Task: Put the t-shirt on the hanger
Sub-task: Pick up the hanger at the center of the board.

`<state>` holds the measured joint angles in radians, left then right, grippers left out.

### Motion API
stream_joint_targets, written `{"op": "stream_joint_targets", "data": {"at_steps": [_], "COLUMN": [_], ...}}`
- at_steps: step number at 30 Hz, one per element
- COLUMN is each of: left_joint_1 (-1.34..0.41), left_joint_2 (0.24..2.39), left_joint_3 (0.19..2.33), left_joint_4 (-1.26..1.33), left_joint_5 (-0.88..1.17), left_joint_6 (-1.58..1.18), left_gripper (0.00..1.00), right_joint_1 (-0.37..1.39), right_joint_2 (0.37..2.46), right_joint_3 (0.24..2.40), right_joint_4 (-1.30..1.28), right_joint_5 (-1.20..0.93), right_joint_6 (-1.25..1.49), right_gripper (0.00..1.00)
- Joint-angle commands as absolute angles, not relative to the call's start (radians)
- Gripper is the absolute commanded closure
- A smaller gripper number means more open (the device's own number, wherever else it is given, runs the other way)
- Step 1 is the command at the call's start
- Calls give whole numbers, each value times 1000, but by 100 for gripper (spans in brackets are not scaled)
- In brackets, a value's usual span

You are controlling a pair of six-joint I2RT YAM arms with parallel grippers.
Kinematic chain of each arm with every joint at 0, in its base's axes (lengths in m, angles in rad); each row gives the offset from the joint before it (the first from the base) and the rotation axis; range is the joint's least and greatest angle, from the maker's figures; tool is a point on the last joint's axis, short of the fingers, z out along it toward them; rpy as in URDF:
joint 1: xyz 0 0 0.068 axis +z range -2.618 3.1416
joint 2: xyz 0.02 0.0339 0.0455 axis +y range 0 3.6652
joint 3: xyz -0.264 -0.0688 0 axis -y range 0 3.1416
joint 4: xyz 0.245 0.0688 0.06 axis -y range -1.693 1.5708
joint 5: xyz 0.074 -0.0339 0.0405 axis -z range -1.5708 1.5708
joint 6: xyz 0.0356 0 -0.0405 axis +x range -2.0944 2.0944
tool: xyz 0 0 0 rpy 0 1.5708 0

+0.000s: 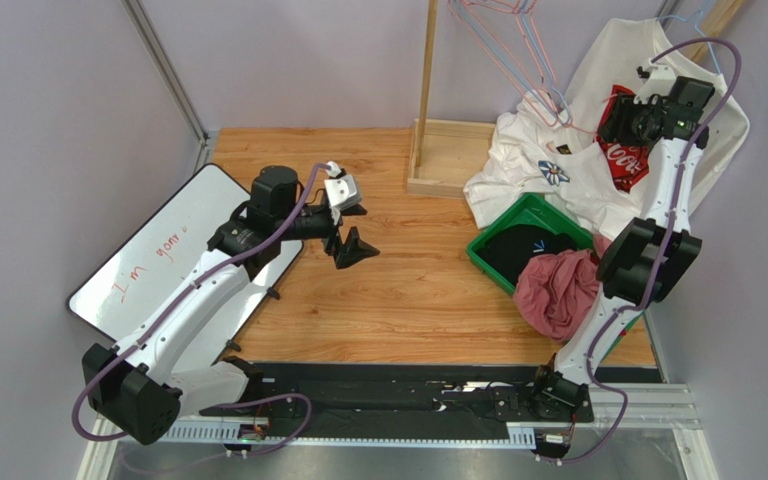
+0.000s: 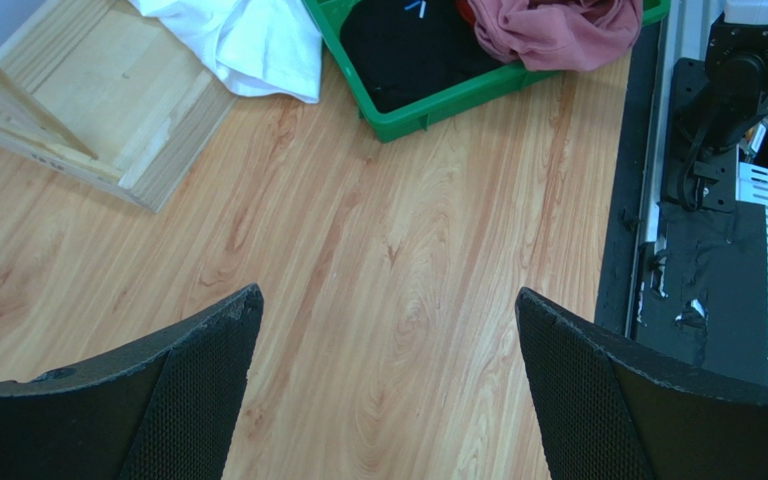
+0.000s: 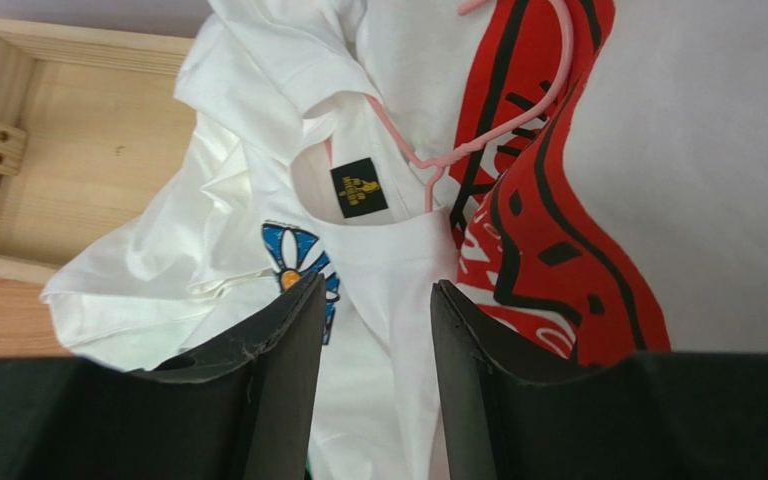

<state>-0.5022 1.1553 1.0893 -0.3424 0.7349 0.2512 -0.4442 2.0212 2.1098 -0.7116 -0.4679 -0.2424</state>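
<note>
The white t-shirt lies crumpled at the back right, partly over the wooden stand base. In the right wrist view its neck opening with the dark label and a blue flower print face me. The pink wire hanger runs down into the neck opening; it also shows in the top view. My right gripper is open, its jaws hovering in front of a red graphic, to the right of the collar. In the top view my right gripper sits over the shirts. My left gripper is open and empty over bare wood.
A white shirt with a red graphic lies under and right of the t-shirt. A green bin holds a black garment and a maroon cloth. A wooden stand base, hanging light-blue hangers and a whiteboard are nearby.
</note>
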Motion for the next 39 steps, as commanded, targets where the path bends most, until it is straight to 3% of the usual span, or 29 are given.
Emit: {"op": "stream_joint_targets", "data": {"at_steps": [1, 10, 19, 21, 22, 23, 24, 32, 39], "left_joint_1": [-499, -499, -497, -497, -497, -497, -497, -497, -497], "left_joint_2": [1183, 1236, 1264, 1267, 1269, 1270, 1270, 1264, 1267], "left_joint_3": [1111, 1138, 1155, 1160, 1160, 1161, 1166, 1172, 1169], "left_joint_4": [-354, -391, -411, -413, -414, -419, -422, -423, -380], "left_joint_5": [761, 756, 761, 764, 767, 772, 773, 792, 807], "left_joint_6": [255, 265, 278, 276, 276, 275, 278, 281, 261], "left_gripper": [1, 1, 1, 1, 1, 1, 1, 1, 1], "right_joint_1": [-448, -457, -503, -509, -509, -509, -511, -494, -500], "right_joint_2": [2132, 2233, 2135, 2109, 2093, 2085, 2079, 1843, 1698], "right_joint_3": [2190, 2149, 1933, 1866, 1855, 1849, 1848, 1802, 1845], "right_joint_4": [-641, -583, -522, -474, -460, -456, -453, -413, -494], "right_joint_5": [-426, -416, -561, -590, -597, -604, -617, -641, -591], "right_joint_6": [-291, -350, -328, -327, -322, -316, -299, -126, -130], "right_gripper": [54, 52, 52, 60, 73, 97, 100, 100, 100]}}
